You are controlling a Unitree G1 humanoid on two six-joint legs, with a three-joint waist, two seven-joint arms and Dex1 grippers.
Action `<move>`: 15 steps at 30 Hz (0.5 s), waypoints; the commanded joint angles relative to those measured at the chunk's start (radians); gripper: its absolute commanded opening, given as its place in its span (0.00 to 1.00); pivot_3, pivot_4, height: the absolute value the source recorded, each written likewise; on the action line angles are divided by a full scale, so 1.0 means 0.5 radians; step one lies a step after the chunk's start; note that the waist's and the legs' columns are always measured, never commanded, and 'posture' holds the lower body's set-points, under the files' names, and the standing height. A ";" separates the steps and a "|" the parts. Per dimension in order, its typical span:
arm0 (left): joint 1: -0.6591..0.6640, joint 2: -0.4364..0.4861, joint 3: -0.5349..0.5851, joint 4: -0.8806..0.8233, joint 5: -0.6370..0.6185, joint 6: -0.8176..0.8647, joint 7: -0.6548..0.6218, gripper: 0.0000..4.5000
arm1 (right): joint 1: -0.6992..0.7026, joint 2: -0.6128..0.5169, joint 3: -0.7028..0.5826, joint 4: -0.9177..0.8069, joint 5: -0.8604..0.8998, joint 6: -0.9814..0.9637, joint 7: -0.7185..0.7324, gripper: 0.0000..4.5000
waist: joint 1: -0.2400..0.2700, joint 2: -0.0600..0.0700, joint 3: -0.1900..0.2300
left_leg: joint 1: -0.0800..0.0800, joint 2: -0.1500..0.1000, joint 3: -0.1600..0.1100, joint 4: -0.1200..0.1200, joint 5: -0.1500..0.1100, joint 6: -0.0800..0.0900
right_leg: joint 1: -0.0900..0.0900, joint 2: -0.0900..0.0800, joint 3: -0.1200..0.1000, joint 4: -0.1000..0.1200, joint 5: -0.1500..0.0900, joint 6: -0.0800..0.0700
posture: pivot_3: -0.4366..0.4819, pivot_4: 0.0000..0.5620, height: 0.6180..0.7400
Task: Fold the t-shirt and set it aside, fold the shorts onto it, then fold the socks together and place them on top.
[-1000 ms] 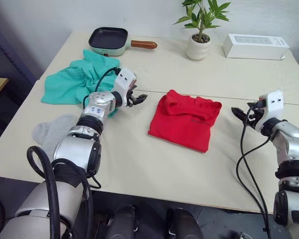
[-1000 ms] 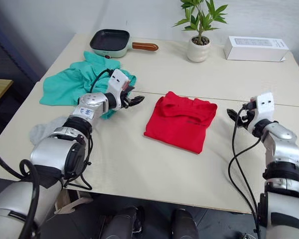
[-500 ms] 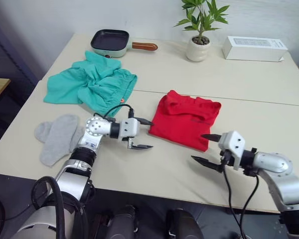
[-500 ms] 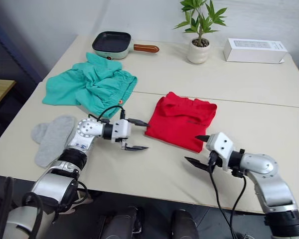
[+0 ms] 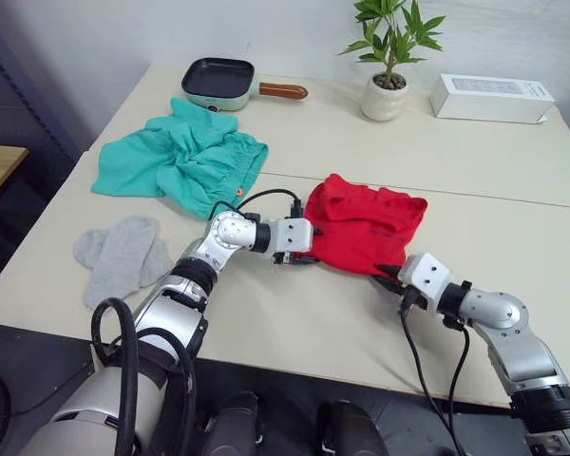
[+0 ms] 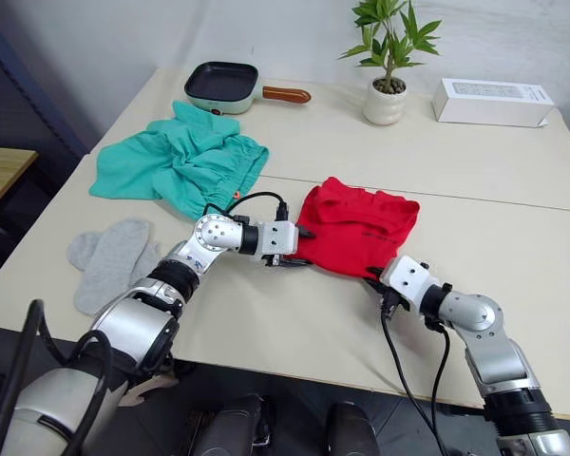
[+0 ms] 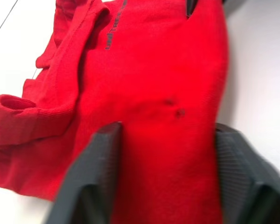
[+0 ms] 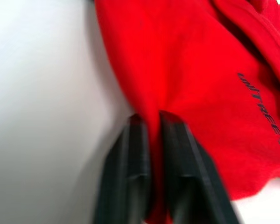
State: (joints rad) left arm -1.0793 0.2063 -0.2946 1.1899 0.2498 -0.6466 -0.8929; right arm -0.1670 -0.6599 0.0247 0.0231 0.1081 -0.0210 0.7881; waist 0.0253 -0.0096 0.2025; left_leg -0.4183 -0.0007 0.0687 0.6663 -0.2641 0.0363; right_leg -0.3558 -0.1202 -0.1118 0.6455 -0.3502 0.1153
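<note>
You are looking at the soft red t-shirt [image 5: 369, 224] lying folded in the middle of the smooth pale worktop [image 5: 475, 161]. Your right hand [image 8: 151, 140] is pinching its near edge tight. Your left hand [image 7: 165, 140] is sitting wide across its ribbed side. Dark letters are showing, too blurry to read.

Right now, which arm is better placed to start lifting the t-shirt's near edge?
Right. The right gripper is already pinched on the t-shirt hem; the left gripper only straddles the cloth, jaws open.
</note>
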 commanded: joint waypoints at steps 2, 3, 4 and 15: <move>0.092 0.021 0.002 -0.036 -0.060 -0.007 -0.253 0.24 | 0.133 -0.059 -0.095 -0.111 0.122 0.037 0.098 0.00 | 0.000 0.000 0.000 | 0.000 0.000 0.000 0.000 0.000 0.000 | 0.000 0.000 -0.001 0.000 0.000 0.000 | 0.48 0.27 1.00; 0.137 0.039 0.009 -0.098 -0.111 -0.021 -0.369 0.18 | 0.162 -0.076 -0.114 -0.156 0.156 0.047 0.126 0.00 | -0.003 0.000 0.000 | 0.000 0.000 0.000 -0.001 0.000 0.000 | 0.000 0.000 -0.001 0.000 0.000 0.000 | 0.48 0.27 1.00; 0.190 0.059 0.019 -0.179 -0.167 -0.028 -0.474 0.11 | 0.191 -0.090 -0.135 -0.199 0.187 0.063 0.148 0.00 | -0.004 0.001 0.000 | 0.000 0.000 0.000 -0.002 0.000 0.000 | 0.000 0.000 -0.001 0.001 0.000 0.000 | 0.48 0.27 1.00; 1.062 0.623 0.030 -1.914 -0.733 0.732 -1.050 0.01 | 0.630 -0.380 -0.331 -0.520 0.443 0.022 0.539 0.00 | -0.047 0.003 0.000 | 0.000 0.004 -0.004 -0.005 -0.001 -0.002 | 0.002 0.000 0.012 -0.002 0.000 -0.001 | 0.48 0.27 1.00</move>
State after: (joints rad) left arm -0.5838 0.4637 -0.2949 0.3226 -0.0989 -0.3327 -1.4001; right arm 0.1237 -0.8109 -0.0552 -0.2413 0.3249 -0.0080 1.0425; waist 0.0020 -0.0083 0.2025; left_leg -0.4180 0.0013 0.0662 0.6642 -0.2647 0.0357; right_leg -0.3541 -0.1207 -0.1051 0.6433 -0.3502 0.1150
